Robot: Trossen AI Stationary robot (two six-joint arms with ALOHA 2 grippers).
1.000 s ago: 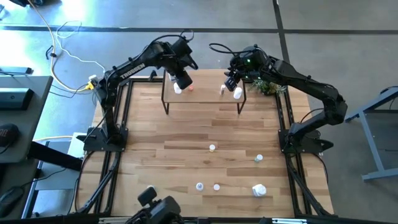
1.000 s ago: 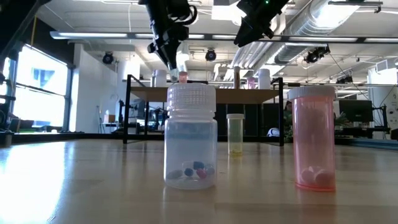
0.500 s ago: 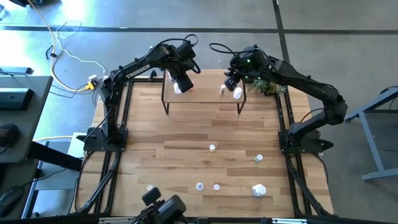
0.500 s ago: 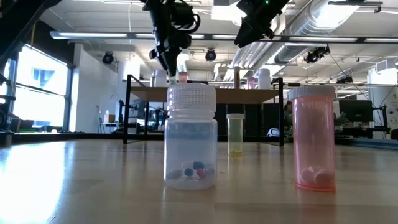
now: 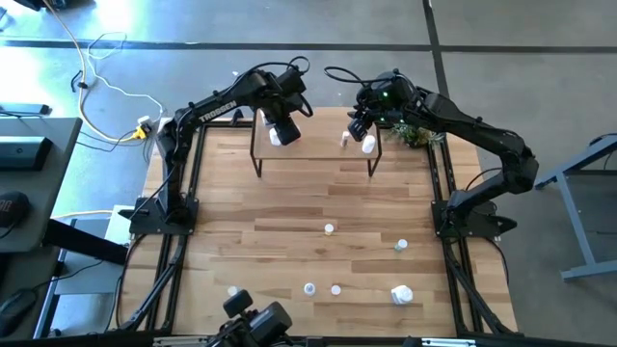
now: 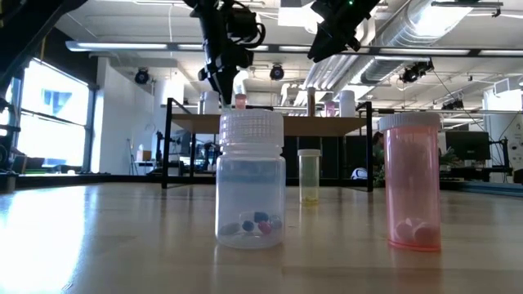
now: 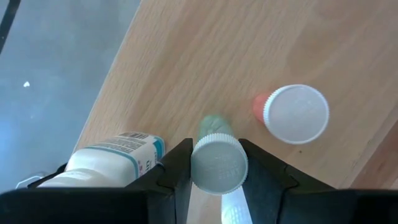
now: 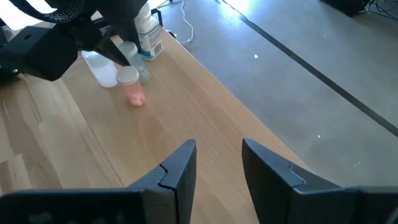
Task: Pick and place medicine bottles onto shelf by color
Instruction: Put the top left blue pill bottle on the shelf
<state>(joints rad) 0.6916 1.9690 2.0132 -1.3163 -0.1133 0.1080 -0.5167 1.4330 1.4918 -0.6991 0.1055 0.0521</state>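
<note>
Left end effector grips a white-capped bottle above the shelf.

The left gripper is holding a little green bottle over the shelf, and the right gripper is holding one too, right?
Not quite. The left gripper does hold a little green bottle over the shelf, but the right gripper holds nothing: the right wrist view shows only bare shelf between its open fingers.

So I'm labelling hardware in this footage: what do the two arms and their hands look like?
Both arms are matte black, slim jointed links on black bases. The left arm bears white TROSSEN lettering; a dark cable loops over the right arm. Each hand has two flat, dark, angular fingers.
</note>
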